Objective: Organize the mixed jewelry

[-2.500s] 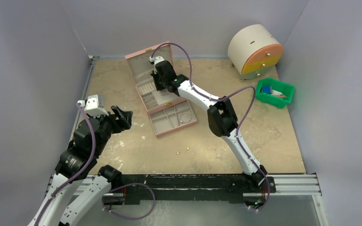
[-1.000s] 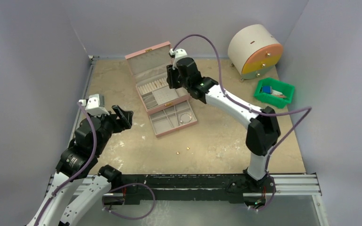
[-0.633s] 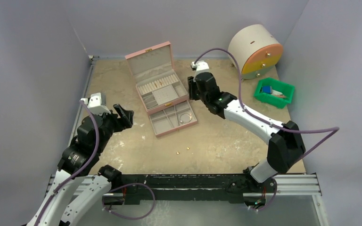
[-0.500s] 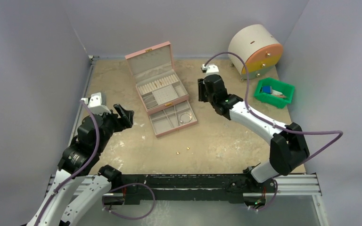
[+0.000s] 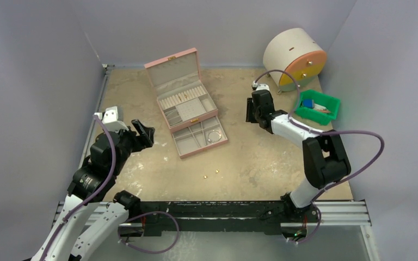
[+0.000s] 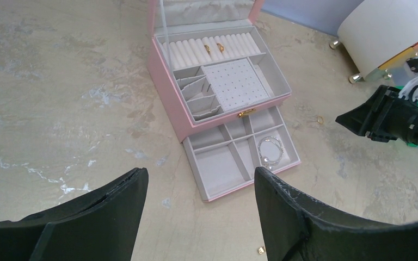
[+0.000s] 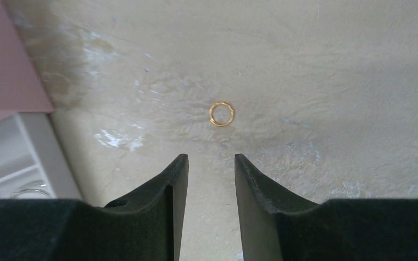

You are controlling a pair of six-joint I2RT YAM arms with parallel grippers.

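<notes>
Gold ring (image 7: 221, 114) lies loose on the counter (image 5: 261, 157), just right of the pink box (image 5: 173, 64), between the box and the green bin (image 5: 315, 117).

Right claw (image 7: 209, 159) hangs over that spot. The ring is just ahead of the fingertips, not between them. Jaws are part-way apart with nothing in them.

Left claw (image 6: 198, 173) sits off the box's left side, pointed at it. Jaws are wide apart and it's empty.

Status as I read it:
- Done: silvery bracelet (image 6: 271, 150) is in the open lower drawer (image 6: 217, 168), in the compartment on the side towards the right arm.
- Done: two gold pieces (image 6: 208, 49), rings by the look, are tucked into the ring rolls at the back of the box's top tray.
- Left: the loose ring right of the box.
- Left: two tiny gold beads (image 5: 206, 176) on the counter in front of the drawer, well apart from the box.
- Perforated stud pad (image 6: 233, 81) in the top tray looks bare, so probably no studs placed yet.

Call it about half done. Box is open and the drawer is out, so nothing blocks the drop-offs.

The ring looks like the next pick. It's thin and flat on a hard counter, so the fingertips need to straddle it and come right down, or it skids. The beads will be fiddlier; they're barely visible from overhead.
</notes>
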